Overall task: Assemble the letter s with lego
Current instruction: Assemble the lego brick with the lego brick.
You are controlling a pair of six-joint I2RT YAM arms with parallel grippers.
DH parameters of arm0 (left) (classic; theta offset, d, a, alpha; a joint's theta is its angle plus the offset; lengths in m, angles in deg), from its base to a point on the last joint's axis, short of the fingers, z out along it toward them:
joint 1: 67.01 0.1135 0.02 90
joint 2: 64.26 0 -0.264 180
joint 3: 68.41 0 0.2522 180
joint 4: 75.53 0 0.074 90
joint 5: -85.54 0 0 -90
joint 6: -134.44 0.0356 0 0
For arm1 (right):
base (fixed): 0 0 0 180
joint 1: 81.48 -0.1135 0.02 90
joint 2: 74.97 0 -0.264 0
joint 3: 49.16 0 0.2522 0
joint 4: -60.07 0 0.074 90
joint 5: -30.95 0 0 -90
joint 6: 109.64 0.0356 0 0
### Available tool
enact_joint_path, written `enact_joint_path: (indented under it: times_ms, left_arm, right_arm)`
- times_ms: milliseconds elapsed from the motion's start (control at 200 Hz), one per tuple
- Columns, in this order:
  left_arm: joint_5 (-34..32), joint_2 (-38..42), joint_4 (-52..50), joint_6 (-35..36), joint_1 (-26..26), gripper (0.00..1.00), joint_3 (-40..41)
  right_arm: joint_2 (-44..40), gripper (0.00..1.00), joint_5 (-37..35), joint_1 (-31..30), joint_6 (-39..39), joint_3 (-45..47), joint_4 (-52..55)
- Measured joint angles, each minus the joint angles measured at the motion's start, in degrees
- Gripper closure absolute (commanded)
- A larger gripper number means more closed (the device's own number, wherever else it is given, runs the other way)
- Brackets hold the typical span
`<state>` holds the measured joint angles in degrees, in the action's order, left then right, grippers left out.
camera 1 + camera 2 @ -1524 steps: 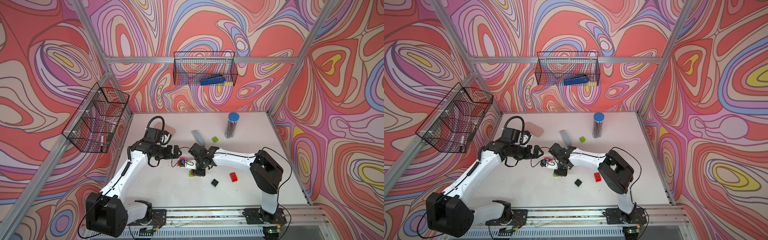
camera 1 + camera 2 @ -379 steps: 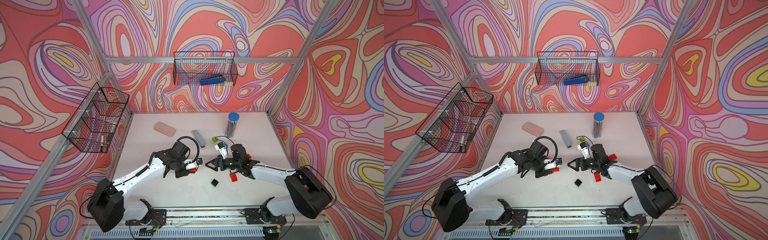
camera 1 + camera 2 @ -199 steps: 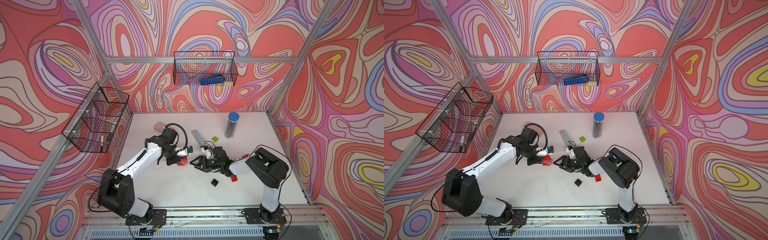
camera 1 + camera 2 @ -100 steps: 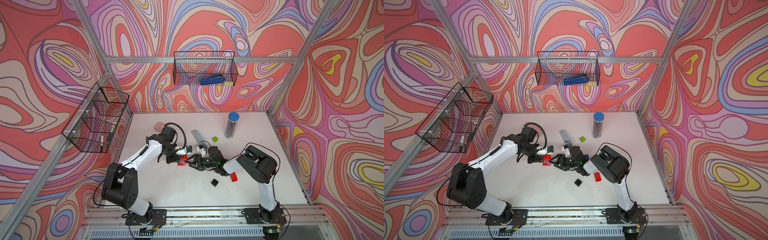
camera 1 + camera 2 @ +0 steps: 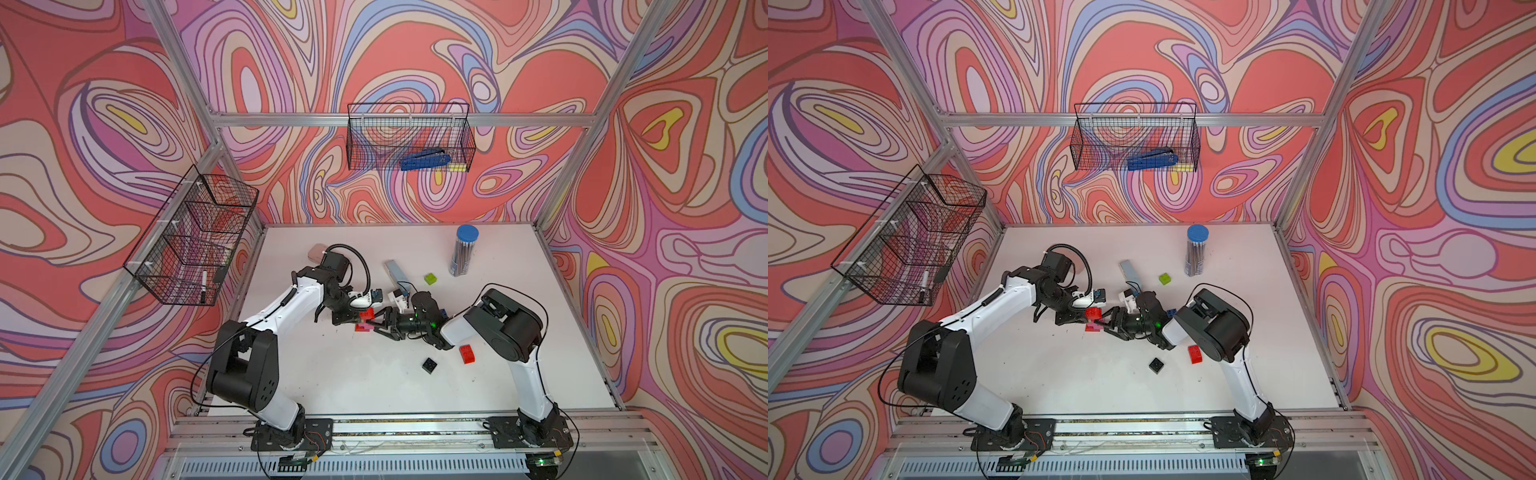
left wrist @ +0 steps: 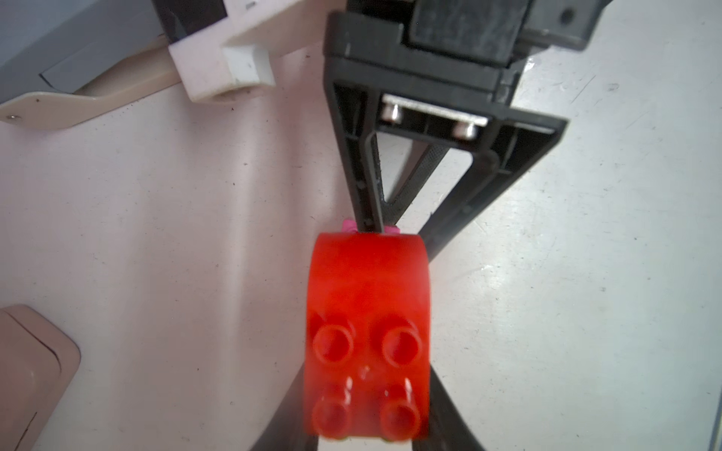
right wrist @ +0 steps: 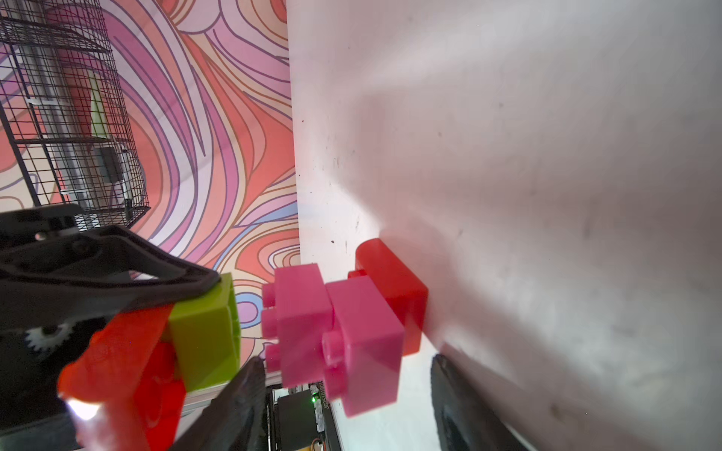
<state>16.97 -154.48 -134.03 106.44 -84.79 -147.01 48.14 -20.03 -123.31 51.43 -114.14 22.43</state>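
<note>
- Gripping a red brick (image 6: 367, 312) with a lime green brick (image 7: 203, 336) joined to it, the left gripper (image 5: 358, 318) has its jaws closed tight.
- A pink-and-red stack (image 7: 336, 332) lies on the table (image 5: 374, 395) just beside the held bricks, with its pink studs pointing toward them.
- The right gripper (image 5: 381, 328) straddles that stack with its jaws partly open. Whether they touch it is unclear.
- A black brick (image 5: 429, 365) and a loose red brick (image 5: 467, 354) lie near the right arm. A grey-blue stapler (image 5: 397, 272) and a loose lime brick (image 5: 430, 279) lie farther back.

The white desk (image 5: 353, 386) bears a lime brick (image 5: 430, 279), a black brick (image 5: 429, 365), a red brick (image 5: 467, 354), a grey-blue stapler (image 5: 396, 271), an upright blue-capped tube (image 5: 461, 255), a half-hidden pink case (image 5: 316, 251) and, seemingly resting, a pink-and-red brick cluster (image 5: 363, 326).
</note>
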Motion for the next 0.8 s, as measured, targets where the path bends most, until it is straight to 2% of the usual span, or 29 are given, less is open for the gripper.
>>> enact_joint_path:
  times_ms: [376, 801]
  left_arm:
    - [0.46, -2.23, -0.02, 0.42, 0.24, 0.76, -0.17]
    - [0.66, -4.02, 0.00, 1.46, 1.01, 0.77, -1.60]
  right_arm:
    - [1.25, 0.39, 0.63, 0.07, 0.17, -0.59, -1.97]
    - [1.25, 0.41, 0.87, 0.17, -0.11, -0.59, -1.97]
